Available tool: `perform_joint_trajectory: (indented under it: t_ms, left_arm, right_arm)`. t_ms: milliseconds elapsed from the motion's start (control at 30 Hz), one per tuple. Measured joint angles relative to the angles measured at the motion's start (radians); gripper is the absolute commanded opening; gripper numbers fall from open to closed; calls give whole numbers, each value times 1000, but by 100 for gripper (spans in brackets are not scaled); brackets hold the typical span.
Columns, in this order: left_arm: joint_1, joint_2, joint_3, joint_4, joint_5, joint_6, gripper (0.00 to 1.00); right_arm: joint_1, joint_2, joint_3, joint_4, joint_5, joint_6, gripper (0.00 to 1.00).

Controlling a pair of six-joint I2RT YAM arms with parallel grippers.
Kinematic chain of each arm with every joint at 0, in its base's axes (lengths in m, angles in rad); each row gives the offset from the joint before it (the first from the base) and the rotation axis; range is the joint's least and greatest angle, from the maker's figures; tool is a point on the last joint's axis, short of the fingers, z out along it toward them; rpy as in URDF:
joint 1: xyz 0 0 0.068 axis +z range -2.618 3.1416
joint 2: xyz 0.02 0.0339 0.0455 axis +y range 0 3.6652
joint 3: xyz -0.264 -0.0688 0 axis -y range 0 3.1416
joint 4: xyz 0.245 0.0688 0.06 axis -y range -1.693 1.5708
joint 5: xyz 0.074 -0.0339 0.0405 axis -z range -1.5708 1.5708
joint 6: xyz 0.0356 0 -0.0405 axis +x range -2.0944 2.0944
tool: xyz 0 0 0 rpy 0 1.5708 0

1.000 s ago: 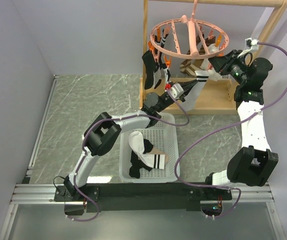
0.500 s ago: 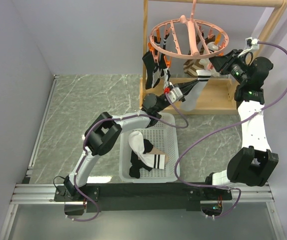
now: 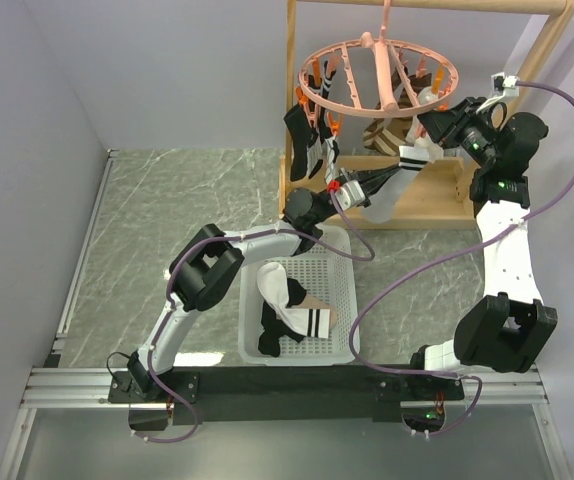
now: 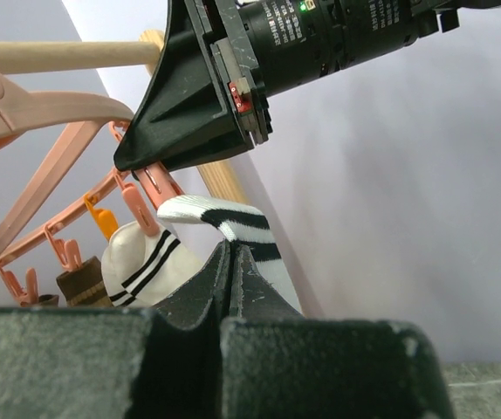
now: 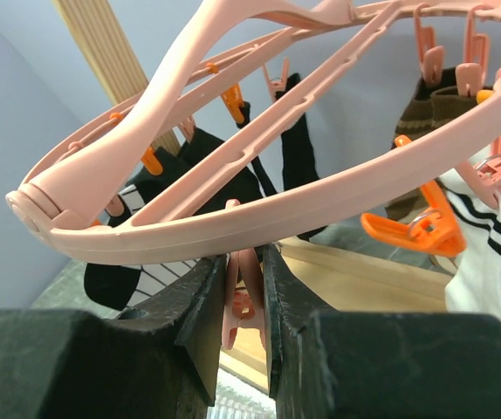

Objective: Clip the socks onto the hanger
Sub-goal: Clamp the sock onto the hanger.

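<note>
A light wooden rack [image 3: 437, 205] stands at the far side of the surface [image 3: 187, 200], which is a grey-green marble pattern with pale veins. The rack has a flat base board, upright posts and a round top bar [image 4: 58, 54]. One post [image 5: 102, 39] rises pale and grained in the right wrist view. A white perforated plastic basket [image 3: 335, 270] sits on the surface with its far edge just beside the rack's base. Plain lavender-grey walls [image 3: 167, 70] close the back and sides. An aluminium rail [image 3: 72, 385] runs along the near edge.
</note>
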Motion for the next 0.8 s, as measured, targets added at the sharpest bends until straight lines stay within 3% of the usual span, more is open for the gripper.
perform_joint_trajectory:
  t_ms: [800]
  left_arm:
    - [39,19,101,-62,-68,-5,1]
  right_arm:
    - [0,0,2,34,-122,72,0]
